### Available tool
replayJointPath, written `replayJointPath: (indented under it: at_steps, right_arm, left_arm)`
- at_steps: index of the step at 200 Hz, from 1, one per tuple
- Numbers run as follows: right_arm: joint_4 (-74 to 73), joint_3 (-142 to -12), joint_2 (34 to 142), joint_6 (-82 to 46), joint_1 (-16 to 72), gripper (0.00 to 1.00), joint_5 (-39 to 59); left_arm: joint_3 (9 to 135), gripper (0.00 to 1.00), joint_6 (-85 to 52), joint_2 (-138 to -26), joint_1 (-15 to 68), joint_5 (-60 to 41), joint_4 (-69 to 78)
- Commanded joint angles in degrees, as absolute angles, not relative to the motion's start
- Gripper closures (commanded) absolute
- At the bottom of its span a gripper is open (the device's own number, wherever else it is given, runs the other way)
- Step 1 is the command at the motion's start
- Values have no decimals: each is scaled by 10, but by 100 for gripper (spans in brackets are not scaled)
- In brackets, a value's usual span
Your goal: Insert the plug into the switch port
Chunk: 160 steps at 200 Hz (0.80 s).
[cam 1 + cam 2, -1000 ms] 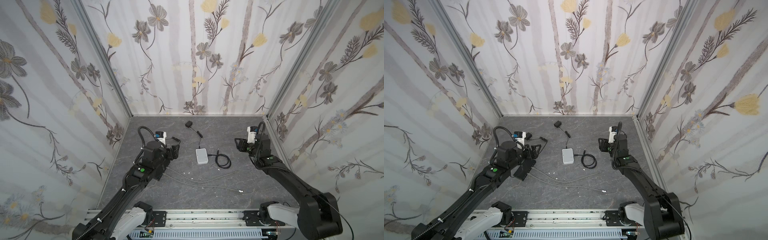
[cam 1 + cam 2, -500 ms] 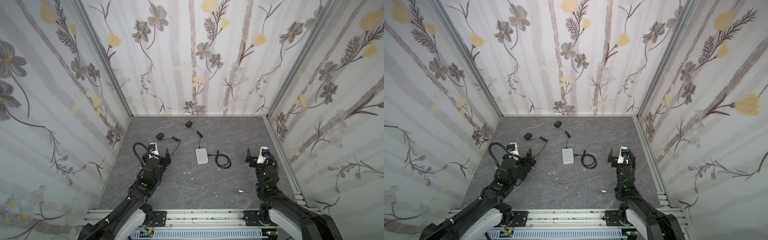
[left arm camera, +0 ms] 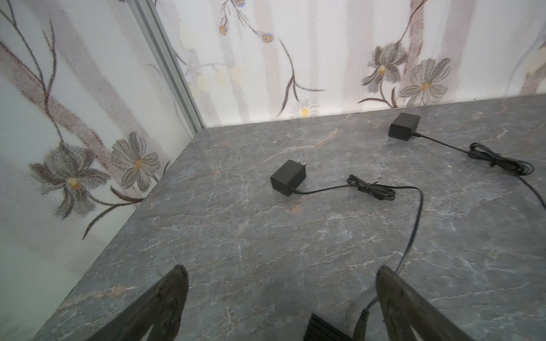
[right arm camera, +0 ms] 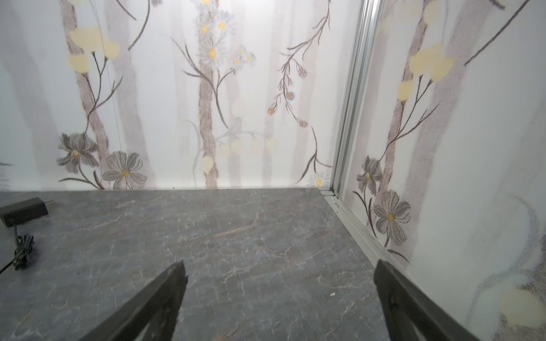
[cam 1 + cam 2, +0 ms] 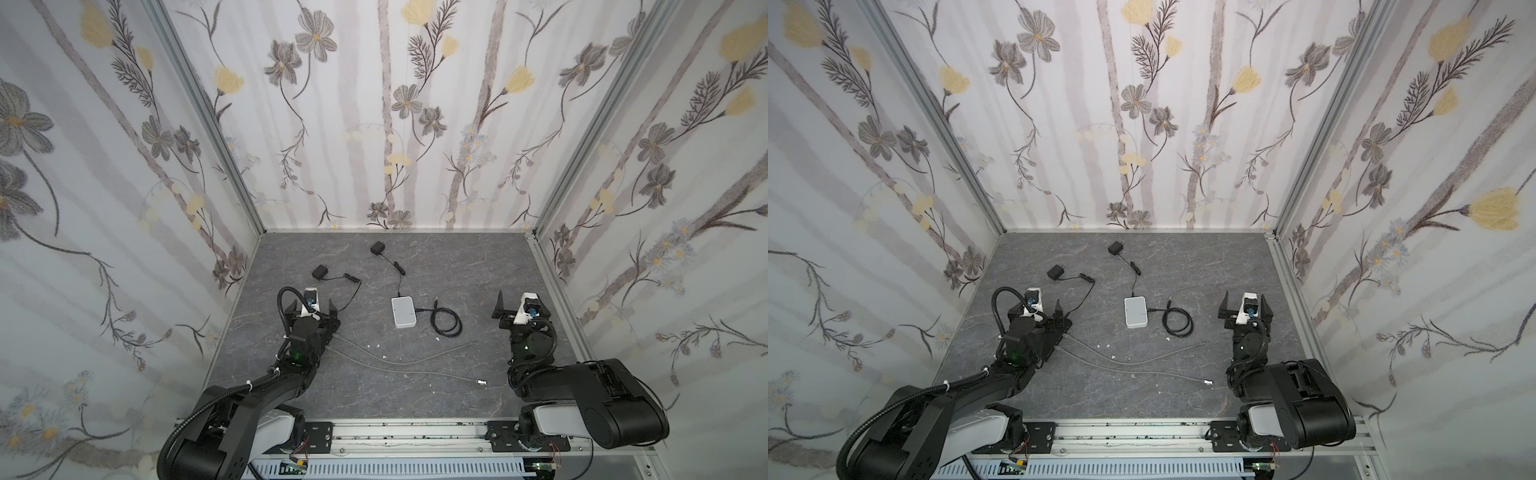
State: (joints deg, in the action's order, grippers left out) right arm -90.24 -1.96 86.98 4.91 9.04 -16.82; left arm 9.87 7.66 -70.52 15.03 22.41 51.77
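**1. Toward the near edge:** two thin grey cables (image 5: 449,377) lie slack across the grey marbled surface (image 5: 478,266), their left ends joined to a black box by the left gripper.

**2. Mid-depth, toward the left and right edges:** the left gripper (image 3: 282,273) and right gripper (image 4: 280,265) both have their jaws spread wide with nothing between them. The barrel end (image 3: 362,320) of a thin black lead (image 3: 413,236) runs into the black box just beside a left finger.

**3. Centre:** a white rectangular plastic switch (image 5: 403,312), long axis near-to-far. The plug (image 5: 419,310) of a short black looped cable (image 5: 432,323) meets its right side. The plug's long axis runs between the left and right edges, nose pointing left into the switch. It is too small to tell whether it is fully seated.

**4. Far left:** a nearer black cuboid power adapter (image 3: 288,177) and a farther black adapter (image 3: 404,126), whose lead reaches the switch's far side.

**Step, as judged:** the insertion looks made, with no grip on the plug. The next move calls for checking the seat. If the plug sits proud, grasp behind it and press leftward.
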Motion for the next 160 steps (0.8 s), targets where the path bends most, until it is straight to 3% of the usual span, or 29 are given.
replayJointPath:
  at_steps: [1, 35, 50, 66, 122, 144, 160]
  right_arm:
    - [-958, -18, 877, 45, 89, 0, -170]
    - [-891, -48, 870, 34, 85, 0, -179]
    - [-869, -60, 869, 30, 81, 0, -175]
    - [-852, -68, 868, 26, 77, 0, -169]
    - [-832, -79, 867, 24, 72, 0, -156]
    - [-733, -124, 866, 4, 38, 0, -83]
    - [-742, -118, 863, 1, 31, 0, -74]
  left_arm:
    - [104, 0, 64, -766, 124, 217, 639]
    - [121, 0, 41, -951, 77, 192, 806]
    - [174, 0, 7, -893, 55, 157, 611]
    - [214, 0, -16, -894, 24, 112, 526]
    - [219, 0, -15, -899, 19, 105, 529]
    - [218, 0, -15, -901, 19, 104, 533]
    - [218, 0, -15, -899, 19, 104, 529]
